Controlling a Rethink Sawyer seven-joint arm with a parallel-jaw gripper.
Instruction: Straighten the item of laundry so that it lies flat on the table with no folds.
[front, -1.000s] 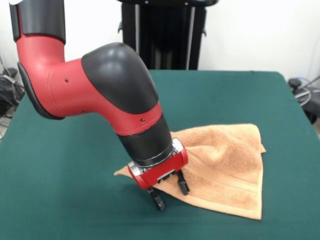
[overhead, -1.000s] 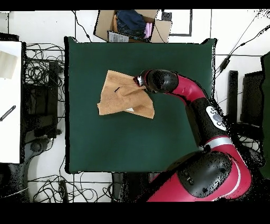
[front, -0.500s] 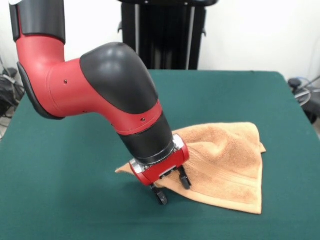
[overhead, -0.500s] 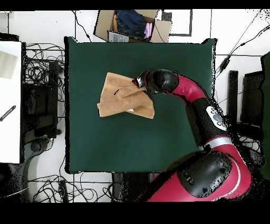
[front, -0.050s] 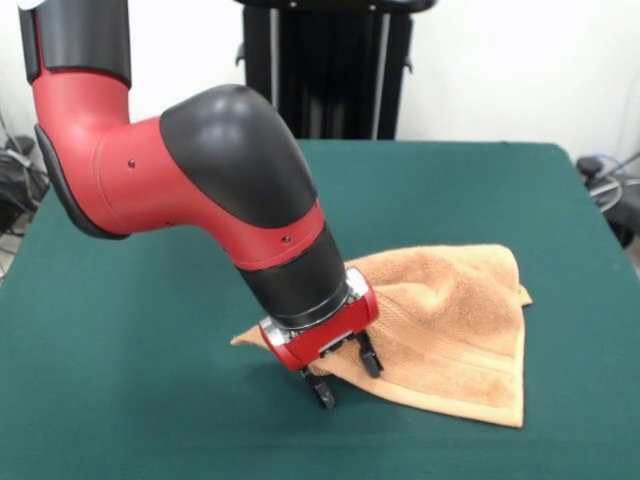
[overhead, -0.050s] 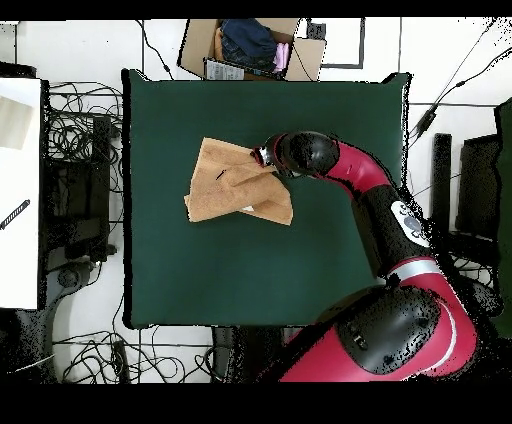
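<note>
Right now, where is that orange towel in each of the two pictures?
Front view: the towel lies right of centre, near the lower edge, on the green table.
Overhead view: the towel lies left of centre, in the table's upper half.
Shared landmark: the end effector at the towel's edge in both views.

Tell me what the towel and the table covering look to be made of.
Towel: likely cotton terry, matte orange-tan; it has a fuzzy looped pile, a ribbed border band and soft creases. Table: covered in what looks like dark green felt or baize, with an even, dull, napless surface and no shine.
</note>
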